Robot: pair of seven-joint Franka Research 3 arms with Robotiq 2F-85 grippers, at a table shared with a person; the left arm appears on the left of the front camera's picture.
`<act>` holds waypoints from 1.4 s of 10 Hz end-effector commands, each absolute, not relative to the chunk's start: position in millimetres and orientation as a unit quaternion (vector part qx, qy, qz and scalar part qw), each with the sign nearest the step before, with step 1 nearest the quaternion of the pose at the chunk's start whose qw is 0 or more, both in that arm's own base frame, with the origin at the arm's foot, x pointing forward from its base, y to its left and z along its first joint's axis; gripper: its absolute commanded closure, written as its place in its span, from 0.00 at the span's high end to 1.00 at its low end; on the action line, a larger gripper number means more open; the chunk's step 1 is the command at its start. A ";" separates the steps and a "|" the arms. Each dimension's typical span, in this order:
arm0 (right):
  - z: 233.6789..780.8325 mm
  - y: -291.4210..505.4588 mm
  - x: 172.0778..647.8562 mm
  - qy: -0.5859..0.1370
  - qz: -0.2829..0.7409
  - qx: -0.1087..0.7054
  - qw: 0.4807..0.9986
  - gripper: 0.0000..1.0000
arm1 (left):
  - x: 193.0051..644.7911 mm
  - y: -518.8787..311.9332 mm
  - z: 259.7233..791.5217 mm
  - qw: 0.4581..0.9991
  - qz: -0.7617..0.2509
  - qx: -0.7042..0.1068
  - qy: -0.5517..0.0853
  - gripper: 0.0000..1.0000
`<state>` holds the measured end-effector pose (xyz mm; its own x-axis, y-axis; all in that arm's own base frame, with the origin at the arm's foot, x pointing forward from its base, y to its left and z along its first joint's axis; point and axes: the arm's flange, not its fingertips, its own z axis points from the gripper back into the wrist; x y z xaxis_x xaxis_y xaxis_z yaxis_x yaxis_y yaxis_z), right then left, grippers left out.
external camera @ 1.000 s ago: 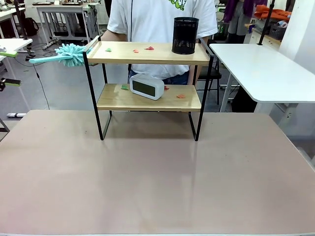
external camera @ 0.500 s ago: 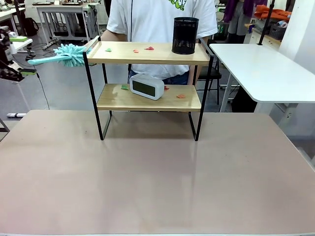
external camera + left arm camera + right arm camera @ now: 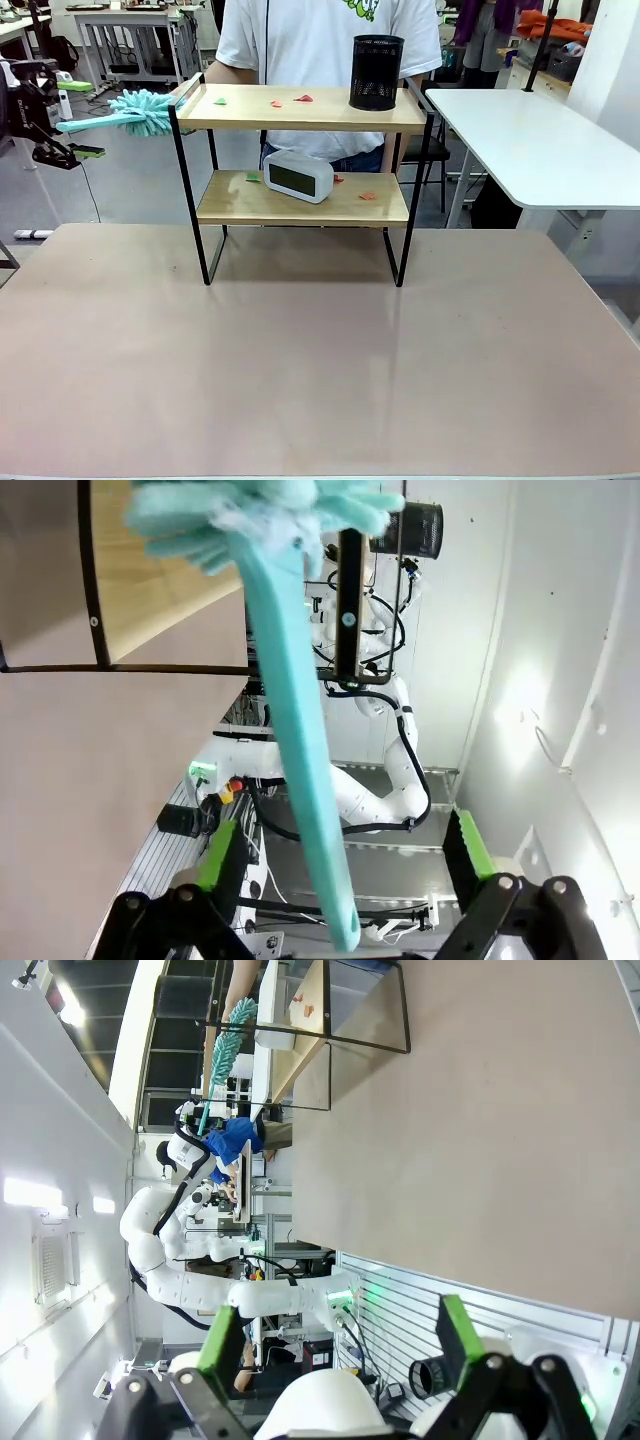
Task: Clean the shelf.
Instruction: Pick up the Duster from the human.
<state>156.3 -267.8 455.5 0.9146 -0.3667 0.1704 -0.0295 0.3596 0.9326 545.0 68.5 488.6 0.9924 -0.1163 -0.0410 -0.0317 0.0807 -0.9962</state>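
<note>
Shelf [image 3: 300,115] at the far middle of the table [image 3: 320,380], paper scraps [image 3: 303,98] on both boards, not yet swept; teal duster [image 3: 140,110] just beside its top left corner; newly come in round the handle's end, left gripper [image 3: 72,122], spread wide, not clamped; probably about to take the duster; right gripper [image 3: 338,1330] spread and empty

The shelf [image 3: 330,112] has pale wooden boards in a black frame, flecked with red and green scraps [image 3: 303,98]. At its 9 o'clock the duster [image 3: 140,110] is turquoise. The mesh cup [image 3: 376,72] is black, the clock [image 3: 298,176] white with a dark face, the table [image 3: 300,380] dusty pink
</note>
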 end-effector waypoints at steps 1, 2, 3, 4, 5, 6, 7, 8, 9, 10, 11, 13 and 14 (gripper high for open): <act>458.2 -268.4 156.7 -0.190 -0.092 0.559 0.802 1.00 | 553.2 70.0 495.8 0.727 -0.003 -0.684 0.057 1.00; 458.2 -268.4 156.7 -0.190 -0.092 0.559 0.802 1.00 | 554.1 70.4 494.8 0.728 -0.001 -0.683 0.058 1.00; 458.2 -268.4 156.7 -0.190 -0.092 0.559 0.802 1.00 | 555.0 71.7 494.3 0.730 0.001 -0.681 0.056 1.00; 458.2 -268.4 156.7 -0.190 -0.092 0.559 0.802 1.00 | 555.5 71.4 494.4 0.732 0.002 -0.679 0.052 1.00; 458.2 -268.4 156.7 -0.190 -0.092 0.559 0.802 1.00 | 555.3 71.2 494.7 0.734 0.001 -0.678 0.038 0.63; 458.2 -268.4 156.7 -0.190 -0.092 0.559 0.802 1.00 | 555.1 71.2 494.6 0.734 0.000 -0.678 0.044 0.42; 458.2 -268.4 156.7 -0.190 -0.092 0.559 0.802 1.00 | 555.8 71.0 494.1 0.734 0.001 -0.678 0.044 0.06; 458.2 -268.4 156.7 -0.190 -0.092 0.559 0.802 1.00 | 555.8 70.0 493.7 0.733 0.002 -0.679 0.046 0.00; 458.2 -268.4 156.7 -0.190 -0.092 0.559 0.802 1.00 | 555.9 70.0 493.1 0.733 0.003 -0.679 0.045 0.00; 458.2 -268.4 156.7 -0.190 -0.092 0.559 0.802 1.00 | 556.2 70.3 493.0 0.733 0.003 -0.679 0.046 0.15; 458.2 -268.4 156.7 -0.190 -0.092 0.559 0.802 1.00 | 556.1 70.4 492.9 0.733 0.002 -0.679 0.046 0.05; 458.2 -268.4 156.7 -0.190 -0.092 0.559 0.802 1.00 | 555.9 70.8 492.3 0.735 0.004 -0.676 0.042 0.00; 458.2 -268.4 156.7 -0.190 -0.092 0.559 0.802 1.00 | 556.2 71.0 492.4 0.736 0.005 -0.675 0.042 0.00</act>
<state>156.2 -267.8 455.5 0.9146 -0.3662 0.1712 -0.0306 0.3597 0.9326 552.1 74.1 488.1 0.9955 -0.0720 -0.0615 -0.0538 0.1040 -0.9931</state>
